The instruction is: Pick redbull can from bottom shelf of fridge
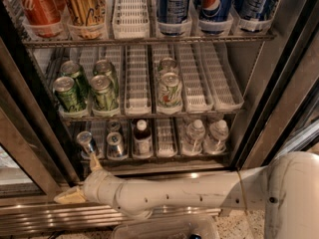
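Observation:
The fridge stands open with wire racks inside. On the bottom shelf, in white lane trays, the slim silver redbull can stands at the far left front. My gripper is low in front of the shelf, just below and left of that can. It is open and empty. One tan finger points up to the shelf edge under the can. The other finger points left over the ribbed steel base. My white arm reaches in from the right.
A wider silver can, a dark bottle and two clear water bottles share the bottom shelf. Green cans fill the middle rack. Cola and Pepsi cans stand on top. A dark door frame stands at the left.

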Available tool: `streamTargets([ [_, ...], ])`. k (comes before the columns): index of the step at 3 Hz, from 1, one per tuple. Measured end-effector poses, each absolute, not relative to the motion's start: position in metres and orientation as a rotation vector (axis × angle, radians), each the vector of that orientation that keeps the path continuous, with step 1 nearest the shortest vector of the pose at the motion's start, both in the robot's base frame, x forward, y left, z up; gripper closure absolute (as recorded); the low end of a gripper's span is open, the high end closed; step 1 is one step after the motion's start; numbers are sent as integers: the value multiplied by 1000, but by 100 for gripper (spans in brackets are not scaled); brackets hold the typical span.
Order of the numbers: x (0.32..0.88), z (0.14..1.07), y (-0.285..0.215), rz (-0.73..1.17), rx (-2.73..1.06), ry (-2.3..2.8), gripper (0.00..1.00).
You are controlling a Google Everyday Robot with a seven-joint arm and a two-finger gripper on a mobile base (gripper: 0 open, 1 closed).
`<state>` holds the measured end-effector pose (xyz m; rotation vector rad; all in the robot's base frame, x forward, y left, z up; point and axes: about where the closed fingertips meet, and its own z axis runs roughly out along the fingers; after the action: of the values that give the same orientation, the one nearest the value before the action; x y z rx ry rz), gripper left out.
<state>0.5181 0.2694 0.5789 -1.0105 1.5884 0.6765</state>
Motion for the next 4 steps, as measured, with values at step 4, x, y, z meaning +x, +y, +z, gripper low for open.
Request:
streamTargets([
  [4,526,598,241,512,-816,1610,0],
])
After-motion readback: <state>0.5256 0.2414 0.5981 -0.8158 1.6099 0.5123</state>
